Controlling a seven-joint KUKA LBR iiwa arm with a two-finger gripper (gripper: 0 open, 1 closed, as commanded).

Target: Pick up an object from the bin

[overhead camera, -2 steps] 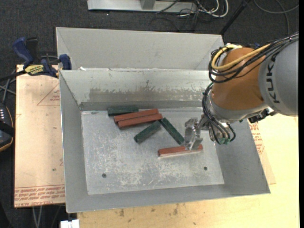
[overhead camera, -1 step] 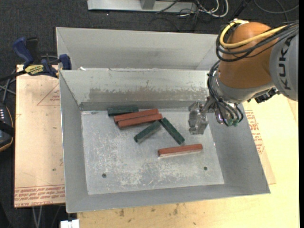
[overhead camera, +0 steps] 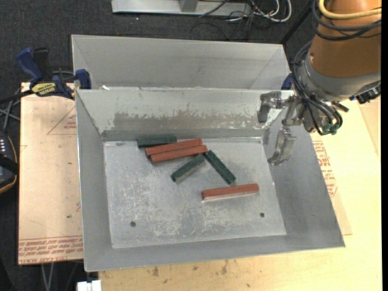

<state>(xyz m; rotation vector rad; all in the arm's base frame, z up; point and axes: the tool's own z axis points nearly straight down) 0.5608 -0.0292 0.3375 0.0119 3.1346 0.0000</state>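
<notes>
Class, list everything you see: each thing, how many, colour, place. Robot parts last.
Red-brown bars: three, red-brown; two side by side near the back wall, one alone right of centre.
Dark green bars: three, dark green; one left of the pair, two angled just in front of it.
Bin: one, grey, holding the bars.
Orange cover: one, orange, on the arm, upper right.
Gripper: one, metal, by the bin's right wall.

Surroundings, as I see them. A grey metal base plate [overhead camera: 151, 6] lies flat on the dark carpeted floor [overhead camera: 36, 17]. At the plate's right end, a tangle of black and white cables [overhead camera: 262, 3] crosses it and trails rightward.
</notes>
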